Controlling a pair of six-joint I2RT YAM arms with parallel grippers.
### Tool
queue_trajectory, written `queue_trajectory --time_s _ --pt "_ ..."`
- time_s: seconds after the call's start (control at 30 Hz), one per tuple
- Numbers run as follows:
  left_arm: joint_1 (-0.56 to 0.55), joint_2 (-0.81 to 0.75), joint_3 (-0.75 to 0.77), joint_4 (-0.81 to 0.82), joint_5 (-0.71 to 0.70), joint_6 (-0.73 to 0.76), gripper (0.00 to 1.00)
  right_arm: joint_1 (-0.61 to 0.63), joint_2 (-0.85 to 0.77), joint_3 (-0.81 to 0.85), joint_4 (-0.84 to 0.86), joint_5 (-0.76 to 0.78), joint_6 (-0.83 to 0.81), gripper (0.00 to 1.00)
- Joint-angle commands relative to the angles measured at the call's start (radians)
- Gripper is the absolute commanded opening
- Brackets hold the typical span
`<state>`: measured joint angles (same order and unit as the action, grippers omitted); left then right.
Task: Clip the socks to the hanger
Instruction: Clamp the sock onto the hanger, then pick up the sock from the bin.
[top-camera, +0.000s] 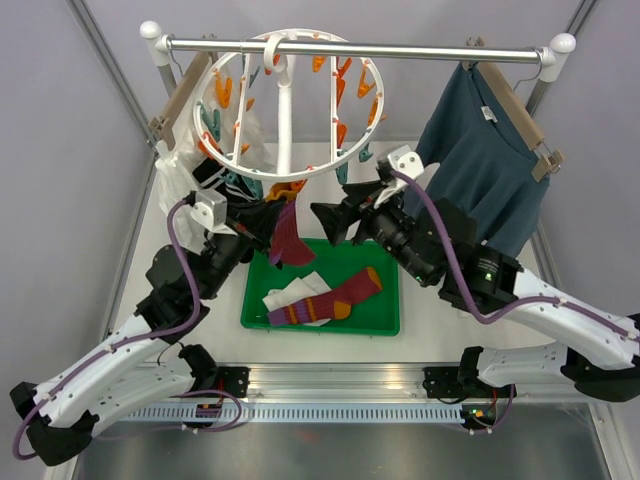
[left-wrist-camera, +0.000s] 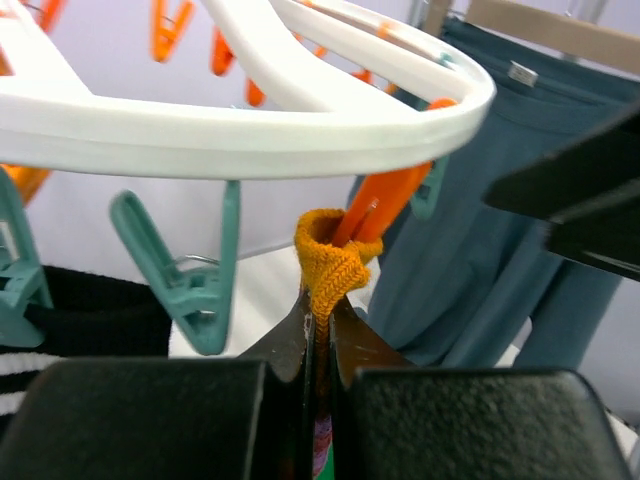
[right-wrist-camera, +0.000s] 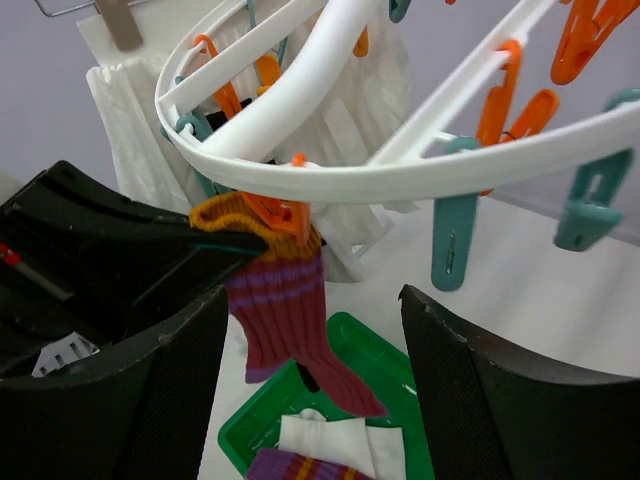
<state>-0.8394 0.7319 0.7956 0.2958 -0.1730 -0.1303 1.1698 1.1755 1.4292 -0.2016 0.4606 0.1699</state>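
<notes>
The round white hanger (top-camera: 290, 160) hangs from the rail with orange and teal clips. A maroon sock with an orange cuff (top-camera: 288, 232) hangs under its front rim, the cuff in an orange clip (right-wrist-camera: 280, 215). My left gripper (top-camera: 262, 222) is shut on that cuff (left-wrist-camera: 333, 262) just below the clip (left-wrist-camera: 385, 200). My right gripper (top-camera: 335, 222) is open and empty just right of the sock (right-wrist-camera: 290, 310). A second maroon-and-orange sock (top-camera: 335, 298) and a white sock (top-camera: 290, 292) lie in the green tray (top-camera: 385, 325). A black-and-white sock (left-wrist-camera: 70, 320) hangs at the left.
A teal-blue pair of trousers on a wooden hanger hangs at the right of the rail. A white sheer garment (top-camera: 185, 185) on a wooden hanger hangs at the left. Empty teal clips (left-wrist-camera: 195, 275) dangle beside the sock.
</notes>
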Motion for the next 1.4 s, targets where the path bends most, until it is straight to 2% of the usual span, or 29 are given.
queue_trajectory --time_s 0.0,0.1,0.27,0.33,0.57,0.67,0.77,1.07,1.23,1.37 --pt "-0.001 -0.025 0.083 -0.058 -0.121 -0.017 0.02 0.005 -0.065 -0.048 -0.024 -0.025 0.065 0.75" --pt "-0.001 -0.025 0.131 -0.144 -0.21 -0.022 0.02 0.007 -0.1 -0.087 -0.059 -0.025 0.074 0.75" --pt "-0.001 -0.019 0.218 -0.29 -0.483 -0.058 0.02 0.011 -0.114 -0.18 -0.085 0.01 0.092 0.75" --pt "-0.001 -0.022 0.234 -0.368 -0.551 -0.063 0.02 0.014 -0.112 -0.219 -0.081 0.012 0.098 0.74" --pt "-0.001 -0.034 0.248 -0.422 -0.755 -0.048 0.02 0.013 -0.05 -0.38 -0.025 -0.033 0.118 0.73" --pt "-0.001 -0.028 0.248 -0.423 -0.77 -0.046 0.02 0.014 0.013 -0.415 -0.019 -0.004 0.151 0.7" --pt "-0.001 -0.025 0.246 -0.422 -0.764 -0.045 0.02 0.013 0.061 -0.466 0.045 -0.12 0.126 0.66" --pt "-0.001 -0.008 0.243 -0.402 -0.731 -0.049 0.02 0.106 0.223 -0.524 0.232 -0.376 -0.046 0.66" --pt "-0.001 -0.002 0.246 -0.4 -0.717 -0.052 0.02 0.133 0.285 -0.547 0.327 -0.436 -0.079 0.66" --pt "-0.001 -0.002 0.246 -0.399 -0.703 -0.054 0.02 0.134 0.364 -0.532 0.352 -0.436 -0.092 0.7"
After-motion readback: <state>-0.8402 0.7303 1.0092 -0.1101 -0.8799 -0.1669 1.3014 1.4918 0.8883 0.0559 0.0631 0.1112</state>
